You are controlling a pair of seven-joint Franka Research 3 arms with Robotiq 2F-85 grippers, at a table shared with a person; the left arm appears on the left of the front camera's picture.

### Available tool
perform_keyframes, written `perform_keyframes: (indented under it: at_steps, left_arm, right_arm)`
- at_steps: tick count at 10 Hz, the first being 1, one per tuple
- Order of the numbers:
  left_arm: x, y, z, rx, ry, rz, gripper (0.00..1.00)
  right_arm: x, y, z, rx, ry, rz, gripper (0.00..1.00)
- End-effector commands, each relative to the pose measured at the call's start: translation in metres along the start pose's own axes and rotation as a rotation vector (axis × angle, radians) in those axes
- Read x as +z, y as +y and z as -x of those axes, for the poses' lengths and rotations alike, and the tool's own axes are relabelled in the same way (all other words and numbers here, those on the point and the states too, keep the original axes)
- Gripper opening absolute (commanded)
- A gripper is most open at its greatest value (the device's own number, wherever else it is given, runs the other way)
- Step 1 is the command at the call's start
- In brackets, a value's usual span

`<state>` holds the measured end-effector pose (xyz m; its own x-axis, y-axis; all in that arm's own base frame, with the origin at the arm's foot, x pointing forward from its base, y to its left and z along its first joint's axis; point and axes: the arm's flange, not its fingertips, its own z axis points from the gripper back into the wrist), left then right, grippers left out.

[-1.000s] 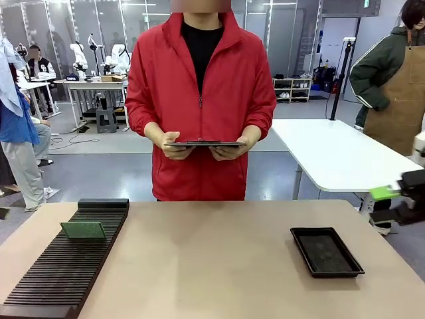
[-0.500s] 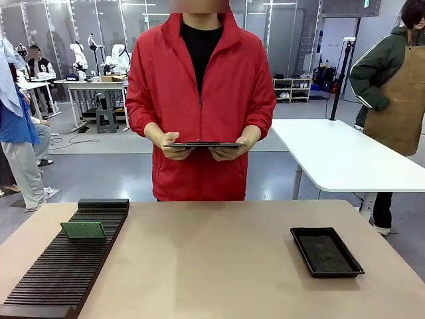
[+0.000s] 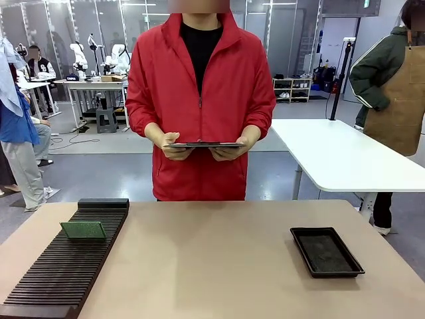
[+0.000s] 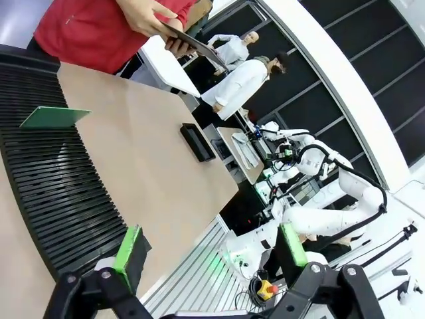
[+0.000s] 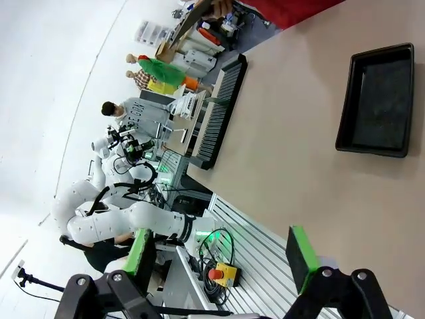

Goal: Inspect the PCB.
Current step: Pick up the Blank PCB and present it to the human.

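Tabletop [image 3: 212, 266]: PCB [image 3: 83, 230] on rack [image 3: 66, 279] at left edge, tray [image 3: 325, 252] well apart.

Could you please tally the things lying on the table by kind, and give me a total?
PCB: 1
Slotted black rack: 1
Black tray: 1
Total: 3

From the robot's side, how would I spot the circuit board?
On the left of the tan table, a long black slotted rack runs toward the person. Near its far end sits the PCB, a thin green rectangle. It is the only green thing there; the tray at right is black.
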<state>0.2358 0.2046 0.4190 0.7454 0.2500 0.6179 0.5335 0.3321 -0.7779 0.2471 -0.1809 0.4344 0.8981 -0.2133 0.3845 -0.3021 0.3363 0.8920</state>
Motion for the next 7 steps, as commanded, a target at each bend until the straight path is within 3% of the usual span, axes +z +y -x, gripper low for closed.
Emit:
perform_keyframes:
  at_steps: [1, 7]
  left_arm:
    - [0.0045, 0.0010, 0.0026, 0.005, -0.013, 0.000, 1.00]
    - [0.0045, 0.0010, 0.0026, 0.005, -0.013, 0.000, 1.00]
  right_arm:
    - [0.0036, -0.0015, 0.0020, -0.005, -0.012, -0.004, 1.00]
    - [0.0036, -0.0015, 0.0020, -0.005, -0.012, -0.004, 1.00]
